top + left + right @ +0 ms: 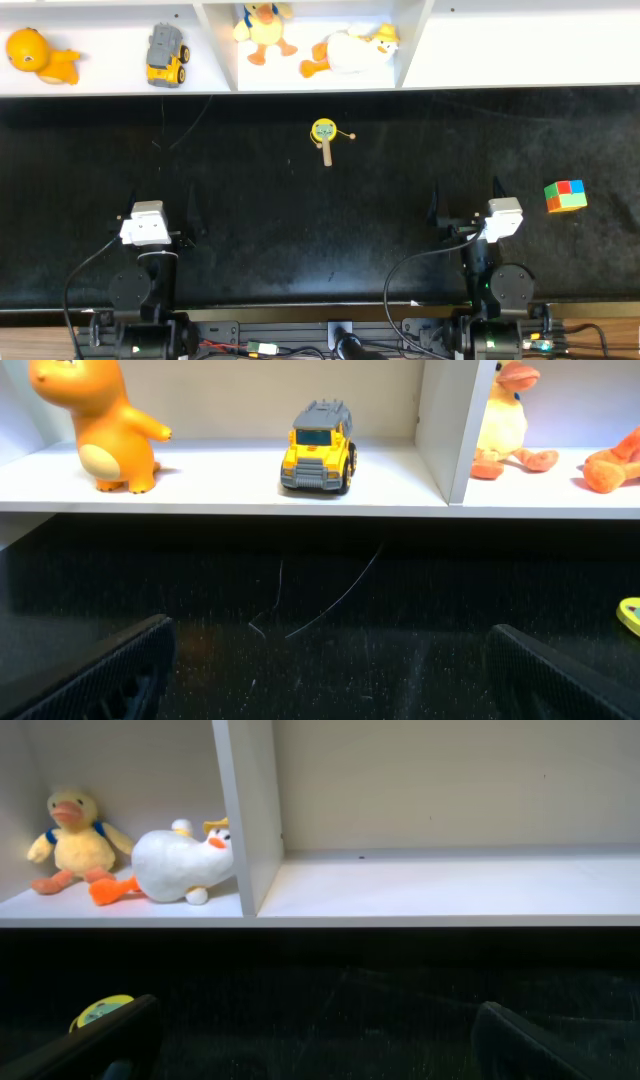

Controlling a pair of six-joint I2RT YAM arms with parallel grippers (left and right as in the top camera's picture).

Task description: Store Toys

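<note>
Rattle toy (324, 132) untouched, left end effector (325, 660) and right end effector (315, 1035) spread wide, empty

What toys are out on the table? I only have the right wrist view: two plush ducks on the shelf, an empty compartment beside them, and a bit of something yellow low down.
Observer: Two. A small rattle drum with a wooden handle lies mid-table, in front of the shelf; that is likely your yellow bit.
Operator: And the other?
Observer: A multicoloured cube sits near the table's right edge.
Operator: What's in the compartment left of the ducks?
Observer: An orange figure and a yellow toy truck.
</note>
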